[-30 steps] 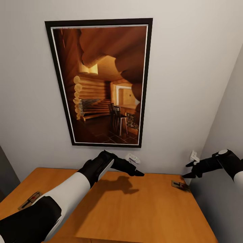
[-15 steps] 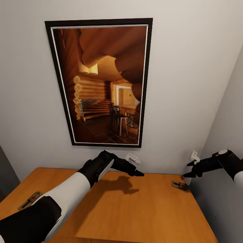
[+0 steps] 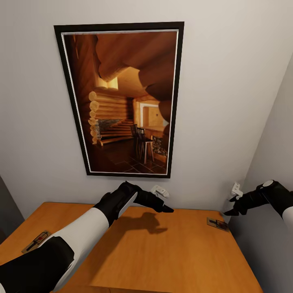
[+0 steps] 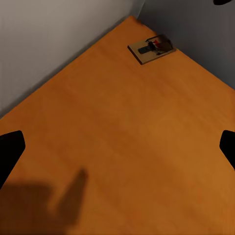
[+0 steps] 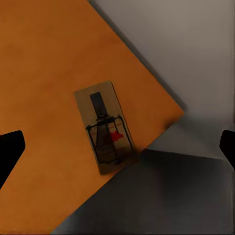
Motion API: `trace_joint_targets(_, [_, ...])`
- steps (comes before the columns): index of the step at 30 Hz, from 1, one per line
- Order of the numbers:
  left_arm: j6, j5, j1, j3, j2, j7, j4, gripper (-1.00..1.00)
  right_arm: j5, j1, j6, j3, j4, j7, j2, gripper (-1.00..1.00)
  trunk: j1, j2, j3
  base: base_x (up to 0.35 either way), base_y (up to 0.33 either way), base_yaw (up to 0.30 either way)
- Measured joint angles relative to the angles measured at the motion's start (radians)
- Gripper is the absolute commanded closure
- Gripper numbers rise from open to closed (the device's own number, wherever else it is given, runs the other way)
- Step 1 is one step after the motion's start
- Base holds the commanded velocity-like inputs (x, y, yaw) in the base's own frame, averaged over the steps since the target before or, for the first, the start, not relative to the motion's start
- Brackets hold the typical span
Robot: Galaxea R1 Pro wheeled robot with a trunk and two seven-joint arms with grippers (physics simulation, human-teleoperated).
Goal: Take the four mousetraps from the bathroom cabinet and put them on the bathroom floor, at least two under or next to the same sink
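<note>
The cabinet shows its smooth orange-brown top below me. One mousetrap lies flat at its far right corner, another mousetrap near its left edge. My right gripper hovers open just above and beyond the right trap, which sits between its fingertips in the right wrist view as a tan mousetrap with dark wire and a red spot. My left gripper hangs open over the back middle of the top, with nothing between its fingers; its wrist view catches the right mousetrap far ahead.
A large framed picture of a log cabin hangs on the white wall behind the cabinet. A grey side wall closes in right beside the cabinet's right edge. A dark surface stands at the far left.
My right gripper has shifted slightly to the right, toward the side wall. The left arm and both mousetraps have stayed put.
</note>
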Motion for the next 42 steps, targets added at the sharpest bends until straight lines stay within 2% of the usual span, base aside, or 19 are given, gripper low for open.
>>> trace_joint_targets(3, [0.0, -0.001, 0.0, 0.0, 0.0, 0.0, 0.0, -1.0, 0.026, -0.001, -0.002, 0.0, 0.0, -0.003, 0.017, -1.0, 0.0, 0.0, 0.0, 0.0, 0.0, 0.0])
trace_joint_targets(9, [0.0, -0.001, 0.0, 0.0, 0.0, 0.001, 0.0, -1.0, 0.038, -0.001, -0.001, 0.0, 0.0, -0.001, 0.028, -1.0, 0.0, 0.0, 0.0, 0.0, 0.0, 0.0])
trace_joint_targets(42, [0.0, -0.001, 0.0, 0.003, 0.0, 0.0, 0.001, -1.0, 0.039, -0.001, -0.004, -0.001, -0.002, 0.01, 0.033, -1.0, 0.0, 0.0, 0.0, 0.0, 0.0, 0.0])
